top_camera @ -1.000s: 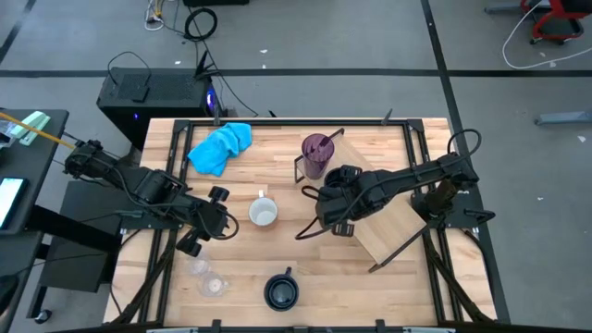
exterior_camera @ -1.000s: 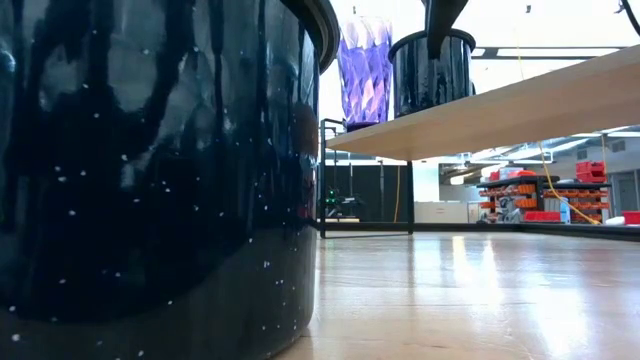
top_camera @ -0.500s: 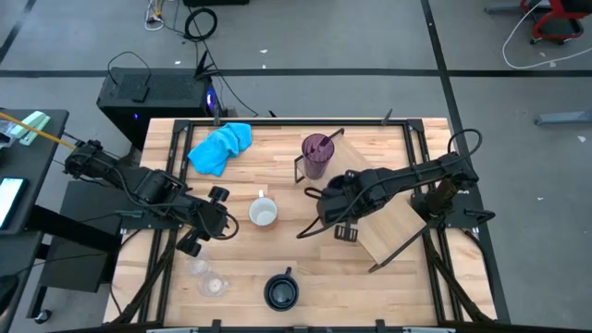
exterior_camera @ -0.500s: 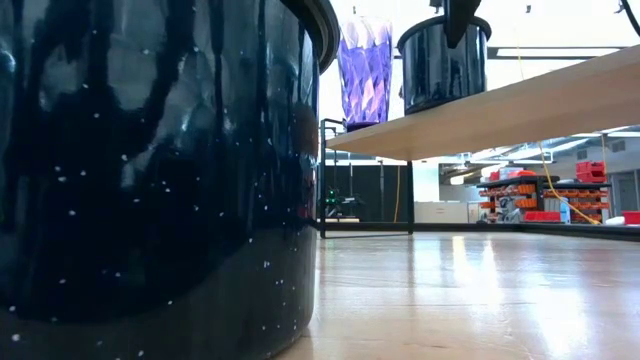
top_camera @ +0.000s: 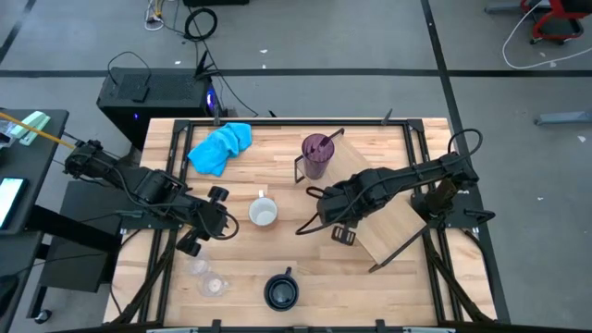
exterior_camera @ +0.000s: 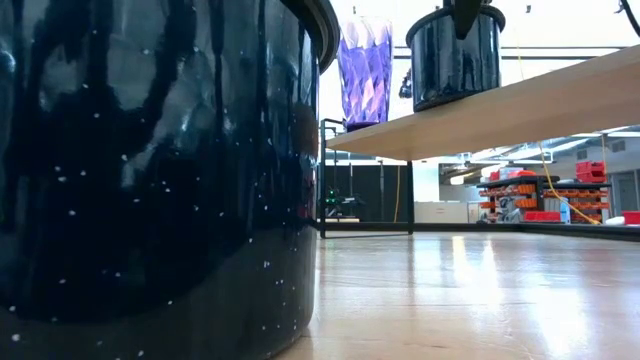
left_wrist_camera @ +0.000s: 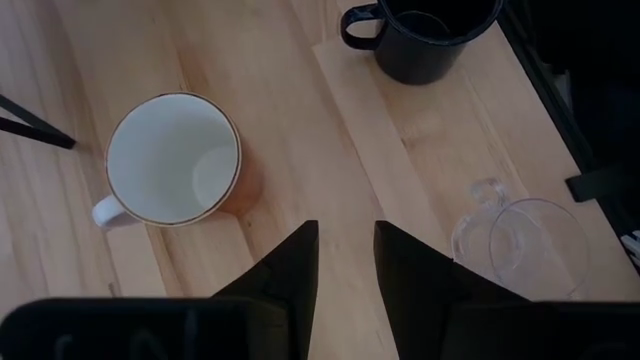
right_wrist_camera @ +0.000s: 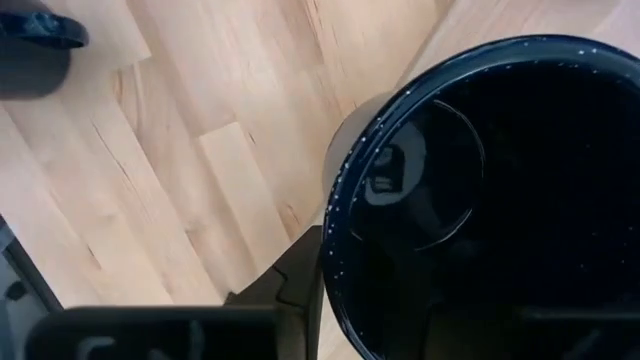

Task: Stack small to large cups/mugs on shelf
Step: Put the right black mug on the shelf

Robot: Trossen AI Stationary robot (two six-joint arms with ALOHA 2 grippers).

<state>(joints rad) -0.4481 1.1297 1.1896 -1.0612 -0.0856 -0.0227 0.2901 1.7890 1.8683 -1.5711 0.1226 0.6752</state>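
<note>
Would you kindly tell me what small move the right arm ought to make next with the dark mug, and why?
Probably carry the dark mug a little farther along and lower it onto the shelf. The right tool grips its rim, and the low view shows the mug hanging just above the board beside the purple tumbler, not resting on it.

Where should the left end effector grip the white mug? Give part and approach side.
Grip the white mug by its rim wall, coming straight down from above. It stands upright and open-mouthed on the table, clear of other cups, so one finger can go inside, one outside. Its small handle seems harder to catch.
</note>
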